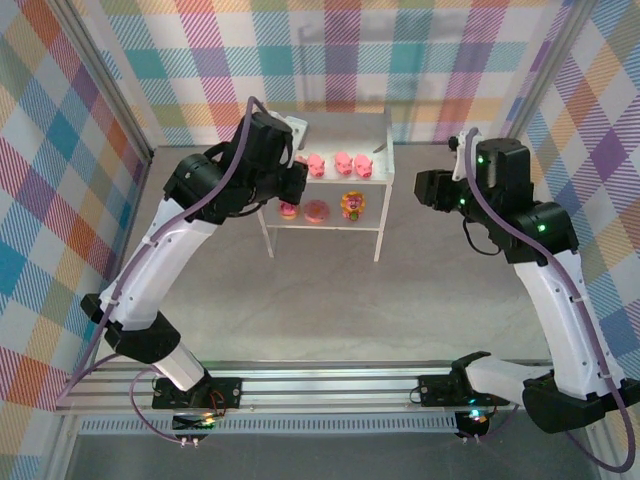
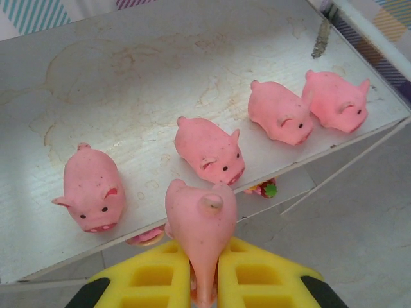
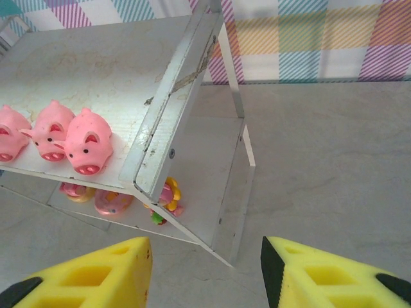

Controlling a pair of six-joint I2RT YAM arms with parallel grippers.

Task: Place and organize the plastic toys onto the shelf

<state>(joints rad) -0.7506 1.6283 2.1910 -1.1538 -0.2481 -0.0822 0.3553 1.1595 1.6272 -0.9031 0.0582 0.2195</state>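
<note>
Top cam sat high over the near edge of the table [image 1: 330,320], looking down and forward at the shelf [image 1: 340,130]. Left wrist cam hung real close over the shelf's front edge, facing down. Right wrist cam was off its right end, farther back. All three caught the pigs [image 1: 343,162] on the top tier.

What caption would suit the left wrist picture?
Left hand grips a pink pig near four pigs standing on the shelf top.

Lower-tier toys [image 2: 263,188] mostly beneath the shelf top [image 2: 160,64]
</note>
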